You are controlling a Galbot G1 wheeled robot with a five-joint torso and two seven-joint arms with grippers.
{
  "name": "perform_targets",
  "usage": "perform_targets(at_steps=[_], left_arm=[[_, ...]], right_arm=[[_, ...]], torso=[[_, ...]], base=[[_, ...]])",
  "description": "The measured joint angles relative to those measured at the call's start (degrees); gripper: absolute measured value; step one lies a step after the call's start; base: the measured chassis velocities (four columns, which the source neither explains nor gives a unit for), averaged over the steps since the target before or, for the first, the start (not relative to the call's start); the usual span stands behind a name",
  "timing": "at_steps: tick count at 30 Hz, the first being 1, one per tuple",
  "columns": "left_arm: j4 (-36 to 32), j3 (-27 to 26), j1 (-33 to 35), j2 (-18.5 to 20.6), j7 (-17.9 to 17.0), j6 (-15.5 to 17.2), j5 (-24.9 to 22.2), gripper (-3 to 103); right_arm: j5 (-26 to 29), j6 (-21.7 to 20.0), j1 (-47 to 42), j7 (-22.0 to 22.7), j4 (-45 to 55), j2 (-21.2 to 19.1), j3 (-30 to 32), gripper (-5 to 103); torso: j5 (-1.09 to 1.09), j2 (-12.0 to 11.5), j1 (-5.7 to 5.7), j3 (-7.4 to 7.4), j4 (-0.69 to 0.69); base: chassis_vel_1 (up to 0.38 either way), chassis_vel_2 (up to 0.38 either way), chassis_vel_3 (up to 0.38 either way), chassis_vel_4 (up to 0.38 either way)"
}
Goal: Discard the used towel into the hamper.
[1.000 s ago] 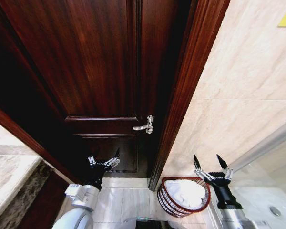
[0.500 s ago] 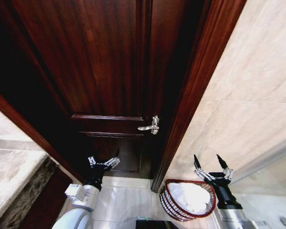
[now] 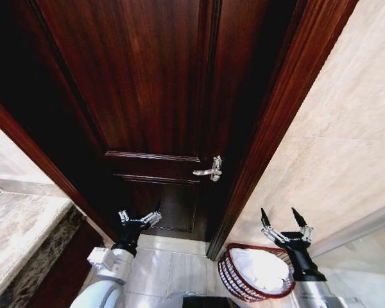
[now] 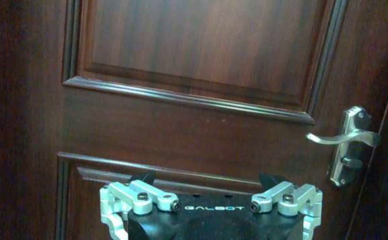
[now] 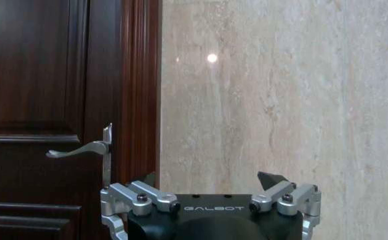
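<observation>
The hamper (image 3: 232, 281), a round dark reddish-brown slatted basket, stands on the floor at the lower right of the head view, by the door frame. A white towel (image 3: 260, 269) lies inside it. My right gripper (image 3: 283, 218) is held up just right of the hamper, open and empty, facing the marble wall. My left gripper (image 3: 140, 213) is raised at the lower left in front of the dark wooden door, open with nothing in it. In the wrist views, the left gripper (image 4: 207, 178) faces the door panel and the right gripper (image 5: 208, 177) faces the wall beside the frame.
A dark wooden door (image 3: 147, 96) with a silver lever handle (image 3: 210, 170) fills the middle. The door frame (image 3: 276, 128) runs diagonally to its right, with the beige marble wall (image 3: 346, 147) beyond. A stone counter (image 3: 19, 237) sits at the lower left. Pale floor tiles (image 3: 170, 269) lie below.
The whole head view has shifted: the door, handle and hamper have slid right in the picture, so the camera has turned. Both grippers keep their pose, open.
</observation>
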Motion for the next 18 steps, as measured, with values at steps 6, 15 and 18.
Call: perform_targets(at_steps=[6, 15, 18], left_arm=[[0.0, 0.0, 0.0, 0.0, 0.0, 0.0, 0.0, 100], [0.0, 0.0, 0.01, 0.0, 0.0, 0.0, 0.0, 100], [0.0, 0.0, 0.01, 0.01, 0.0, 0.0, 0.0, 100]], right_arm=[[0.0, 0.0, 0.0, 0.0, 0.0, 0.0, 0.0, 100], [0.0, 0.0, -0.01, 0.0, 0.0, 0.0, 0.0, 100], [0.0, 0.0, -0.02, 0.0, -0.01, 0.0, 0.0, 100]], torso=[[0.0, 0.05, 0.01, 0.01, 0.01], [0.01, 0.12, -0.01, 0.03, 0.0], [0.0, 0.25, 0.0, 0.07, 0.0]], base=[[0.101, -0.103, -0.104, 0.113], [0.209, -0.193, -0.18, 0.189], [0.107, -0.119, -0.128, 0.143]])
